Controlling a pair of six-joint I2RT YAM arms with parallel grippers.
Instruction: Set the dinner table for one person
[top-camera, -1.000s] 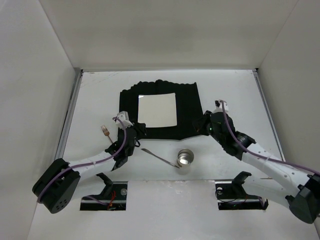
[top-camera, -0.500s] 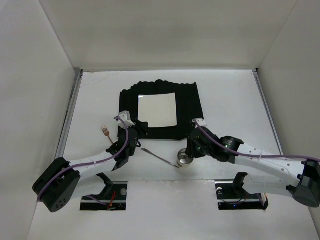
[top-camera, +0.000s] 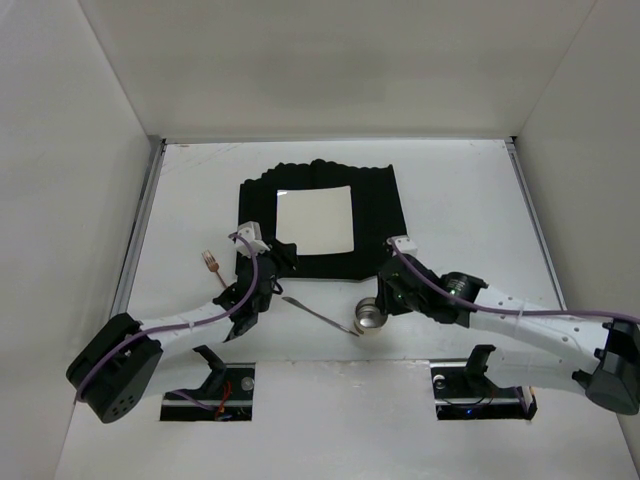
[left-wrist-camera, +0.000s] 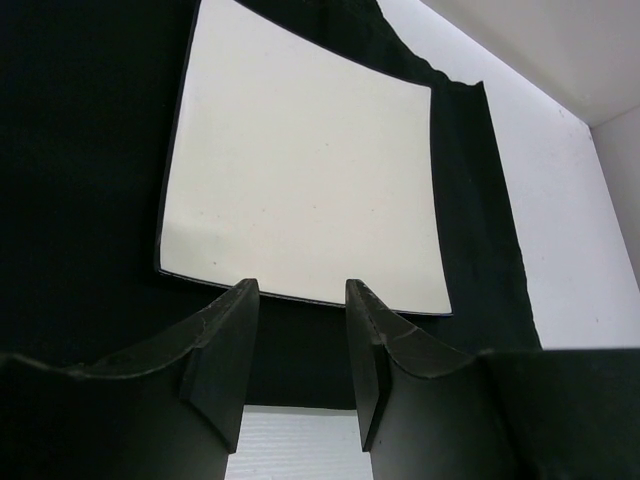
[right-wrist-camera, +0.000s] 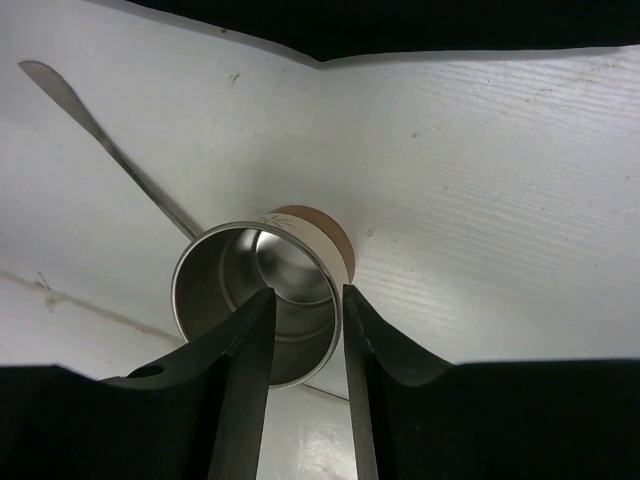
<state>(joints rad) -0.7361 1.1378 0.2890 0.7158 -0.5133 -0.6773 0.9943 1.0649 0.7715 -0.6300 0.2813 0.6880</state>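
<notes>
Seen from my remote station, the large flat white dinner table (top-camera: 470, 190) looked matt, its surface finely ribbed in the right wrist view, with thin grey metal rails (top-camera: 136, 240) along its sides. The black rectangular placemat (top-camera: 377, 215) was soft, wrinkled cloth that gave back no light. The square white plate (top-camera: 315, 220) read smooth with a slight sheen. The round steel cup (right-wrist-camera: 220, 270) was polished and mirror-bright inside, and the slim metal utensil handle (right-wrist-camera: 50, 80) shone duller. The left gripper (left-wrist-camera: 299, 290) had fingers (left-wrist-camera: 222, 350) of matt black plastic.
</notes>
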